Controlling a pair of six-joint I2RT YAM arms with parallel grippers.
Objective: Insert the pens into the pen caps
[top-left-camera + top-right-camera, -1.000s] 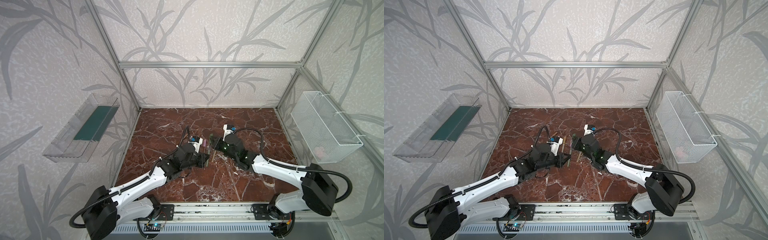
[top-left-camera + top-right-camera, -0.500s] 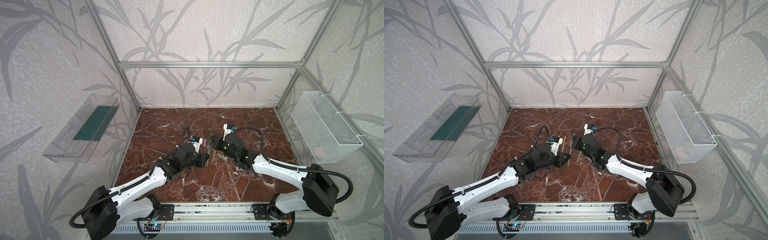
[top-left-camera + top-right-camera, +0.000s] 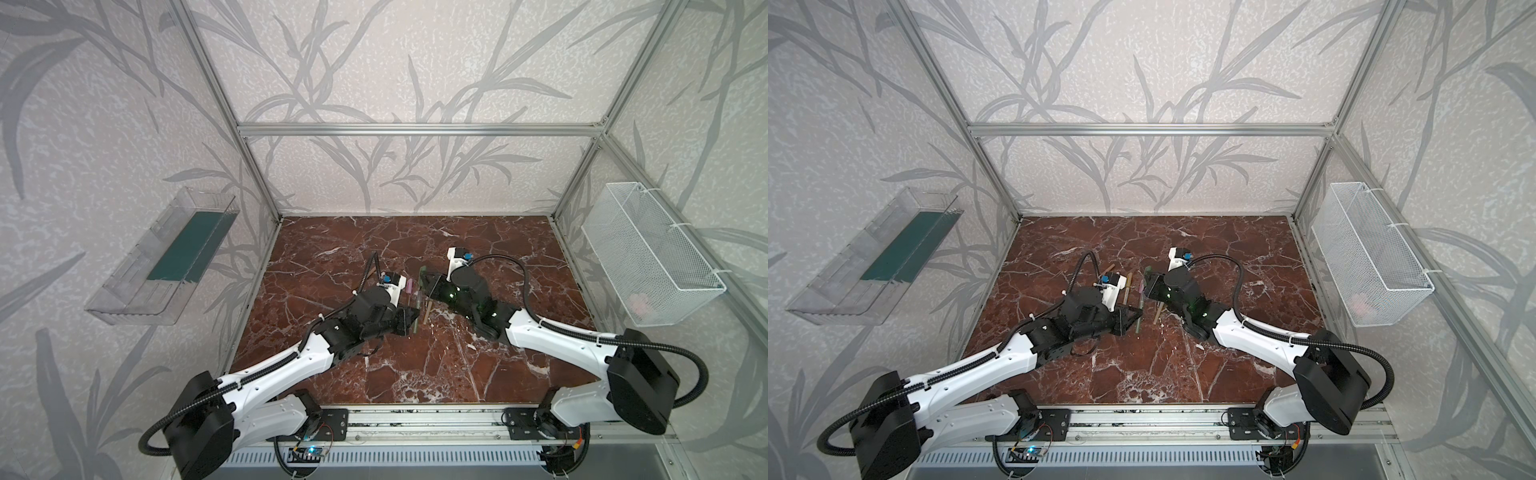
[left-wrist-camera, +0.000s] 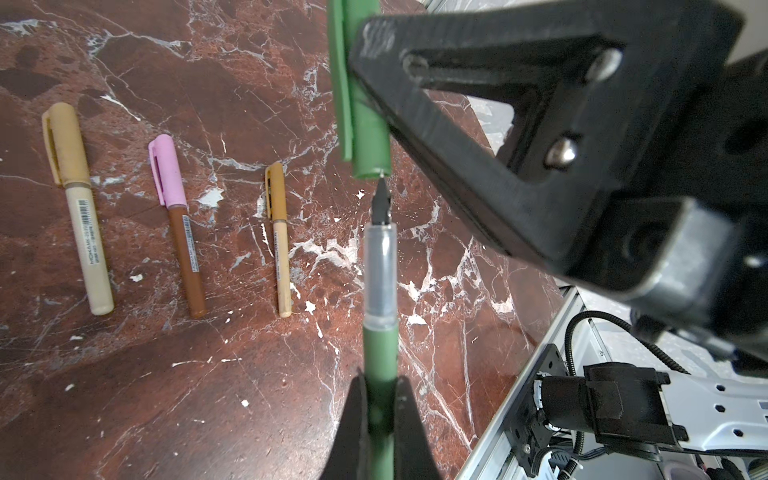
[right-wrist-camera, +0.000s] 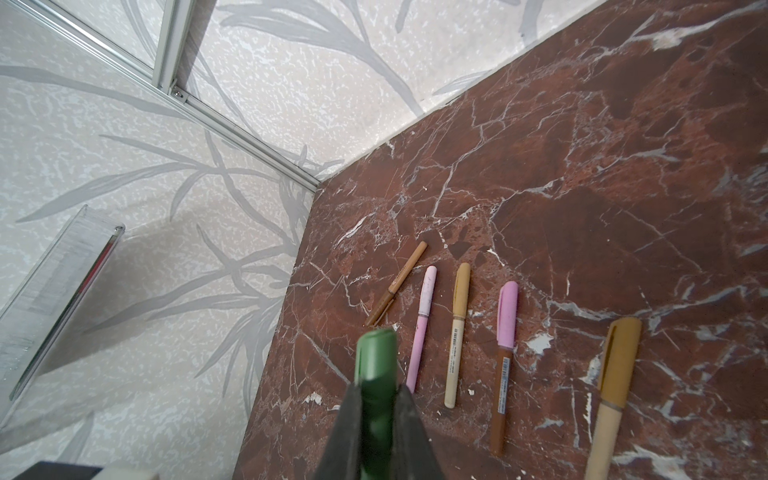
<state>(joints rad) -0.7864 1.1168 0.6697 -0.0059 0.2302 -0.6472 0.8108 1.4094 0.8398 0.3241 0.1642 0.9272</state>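
Nothing had visibly moved. My left fingers (image 4: 347, 428) gripped the green pen (image 4: 380, 353); right fingers (image 5: 345, 432) pinched the green cap (image 5: 376, 353) at its one o'clock

Leaf-print walls (image 3: 374, 62), aluminium frame (image 3: 415, 129), red marble floor (image 3: 415, 374); wire basket (image 3: 648, 253), possibly pinkish item (image 3: 638, 302) inside.

bright even light, blurred wrist foregrounds

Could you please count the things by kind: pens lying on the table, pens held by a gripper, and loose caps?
Pens lying on the table: 5
Green pen, uncapped, in the left gripper: 1
Green cap, loose, in the right gripper: 1
Total: 7
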